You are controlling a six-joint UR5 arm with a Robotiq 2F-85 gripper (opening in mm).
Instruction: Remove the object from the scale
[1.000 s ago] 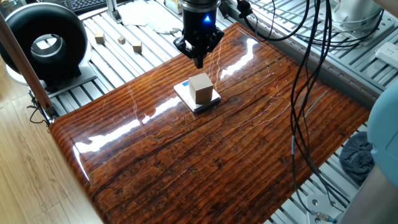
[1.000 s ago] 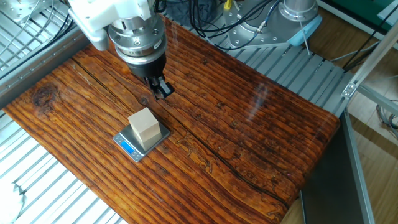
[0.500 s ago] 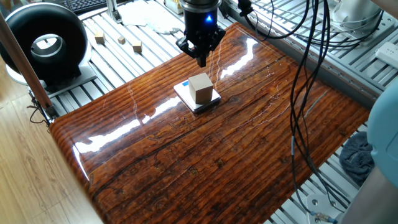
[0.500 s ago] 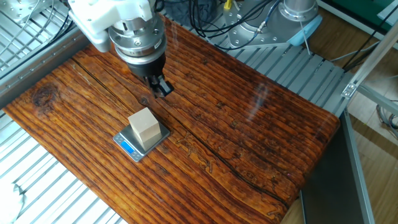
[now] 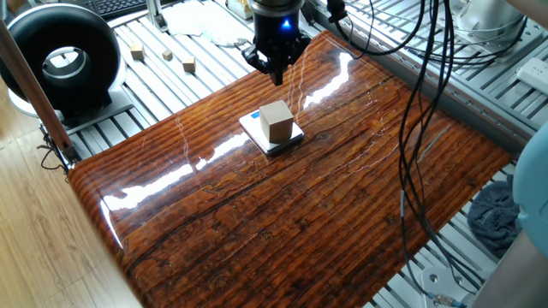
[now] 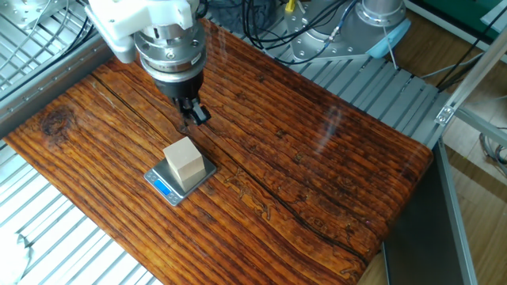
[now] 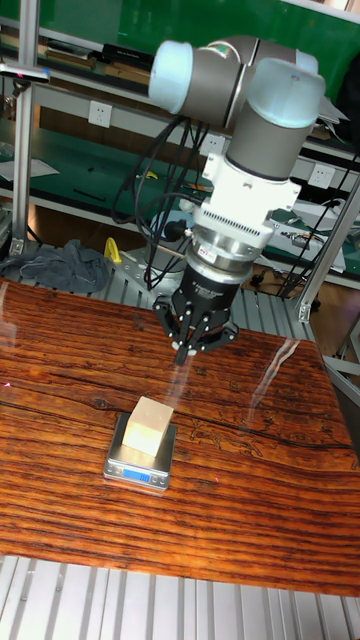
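The wooden cube (image 5: 276, 121) sits on the white scale (image 5: 257, 128), which lies flat near the middle of the glossy wooden table (image 5: 325, 214). The gripper (image 5: 276, 78) hangs above and just beyond the cube, apart from it, fingers pinched together on nothing. Three small wooden blocks (image 5: 165, 56) lie off the table on the slatted metal surface.

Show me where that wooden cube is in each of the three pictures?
One fixed view: cube at centre, slightly above the middle.
The other fixed view: cube left of centre.
Tall fixed view: cube lower left.
Shared landmark: the white scale under it.
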